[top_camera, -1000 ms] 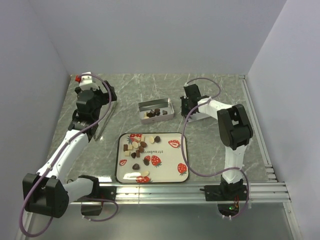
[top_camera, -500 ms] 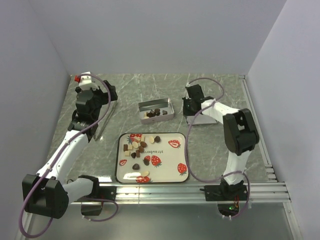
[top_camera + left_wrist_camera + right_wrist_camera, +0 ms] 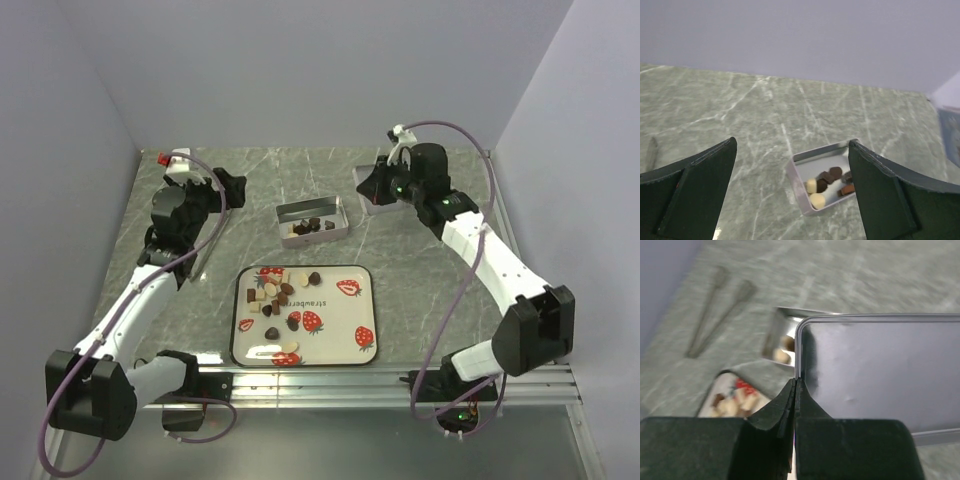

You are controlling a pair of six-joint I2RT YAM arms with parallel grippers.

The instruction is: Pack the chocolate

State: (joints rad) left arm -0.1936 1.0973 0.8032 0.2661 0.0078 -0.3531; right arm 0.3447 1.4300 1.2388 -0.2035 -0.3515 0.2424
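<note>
While most chocolate lies on the tray at six o'clock and few pieces sit in the tin, my right fingers pinch the lid aloft; my left fingers gape empty at ten o'clock.

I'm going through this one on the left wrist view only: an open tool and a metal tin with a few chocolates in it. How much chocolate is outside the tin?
Observer: The top view shows more than ten chocolate pieces lying on a strawberry-print tray, which sits nearer the arm bases than the tin.
Operator: And the right arm?
Observer: The right tool is shut on the edge of a flat lid, to the right of the tin in the top view.
Operator: Any utensil around?
Observer: The right wrist view shows tongs lying on the table, with neither tool on them.
</note>
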